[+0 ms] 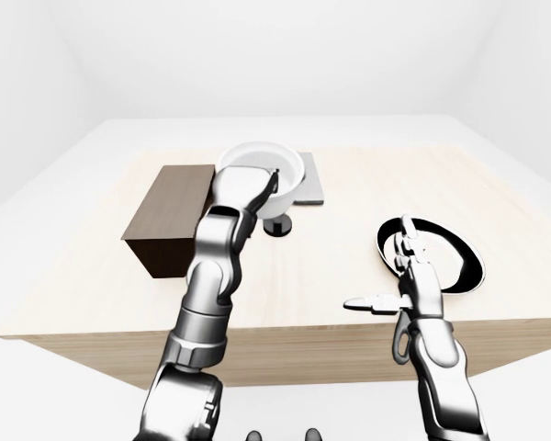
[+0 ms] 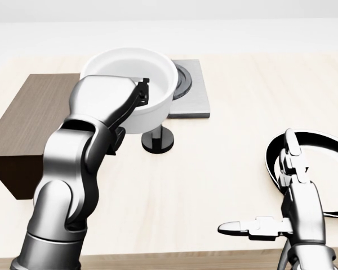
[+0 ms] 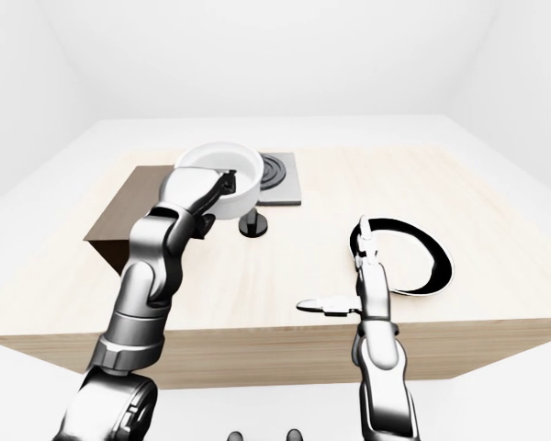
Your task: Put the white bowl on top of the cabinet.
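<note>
The white bowl [image 2: 136,79] hangs in the air, tilted a little. My left hand [image 2: 142,93] is shut on the bowl's near rim, and its back hides the bowl's lower left side. In the head view the bowl overlaps the right end of the dark brown cabinet [image 2: 23,125] and the left edge of the grey stove plate [image 2: 191,95]. The cabinet lies on the table at the left, its flat top bare. My right hand [image 2: 265,194] is open low at the right, thumb pointing left, holding nothing.
A small black stove knob with a round base [image 2: 157,141] sits on the table just under the bowl. A black pan with a white inside [image 2: 327,147] lies at the right, behind my right hand. The light wooden table [image 2: 214,169] spans the view.
</note>
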You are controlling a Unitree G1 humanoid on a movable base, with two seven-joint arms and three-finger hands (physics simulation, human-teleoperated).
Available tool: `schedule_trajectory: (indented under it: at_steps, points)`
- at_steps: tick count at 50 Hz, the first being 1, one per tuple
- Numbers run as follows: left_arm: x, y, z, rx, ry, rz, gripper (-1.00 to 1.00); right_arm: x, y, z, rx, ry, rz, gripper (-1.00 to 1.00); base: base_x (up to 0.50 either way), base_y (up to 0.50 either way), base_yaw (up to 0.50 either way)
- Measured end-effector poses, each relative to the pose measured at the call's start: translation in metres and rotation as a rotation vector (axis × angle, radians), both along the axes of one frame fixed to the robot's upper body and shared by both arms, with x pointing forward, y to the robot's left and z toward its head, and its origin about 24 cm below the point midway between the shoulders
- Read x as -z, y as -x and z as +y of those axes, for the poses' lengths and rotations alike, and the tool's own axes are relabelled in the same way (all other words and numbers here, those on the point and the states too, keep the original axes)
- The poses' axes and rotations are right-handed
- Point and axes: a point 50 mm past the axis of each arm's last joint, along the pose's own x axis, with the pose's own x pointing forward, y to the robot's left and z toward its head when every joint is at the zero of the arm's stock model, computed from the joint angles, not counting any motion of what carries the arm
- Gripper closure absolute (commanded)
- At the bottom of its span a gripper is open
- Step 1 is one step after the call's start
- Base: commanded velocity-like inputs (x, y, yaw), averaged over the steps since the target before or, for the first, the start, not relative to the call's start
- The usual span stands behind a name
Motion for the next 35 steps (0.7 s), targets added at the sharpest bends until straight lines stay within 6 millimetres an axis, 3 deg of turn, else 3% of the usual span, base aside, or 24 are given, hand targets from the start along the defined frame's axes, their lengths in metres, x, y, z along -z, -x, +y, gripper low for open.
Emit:
schedule_trajectory:
  at_steps: [19,35]
  points:
    - [-0.021,-0.005,0.027,-0.037,0.036,-0.053,1.0,0.003,-0.001,0.003,-0.008,0.007,0.005,-1.0,0.0,0.0,0.0]
    - [-0.022,-0.013,0.059,-0.072,0.113,-0.087,1.0,0.004,-0.001,0.004,-0.011,0.007,0.008,-1.0,0.0,0.0,0.0]
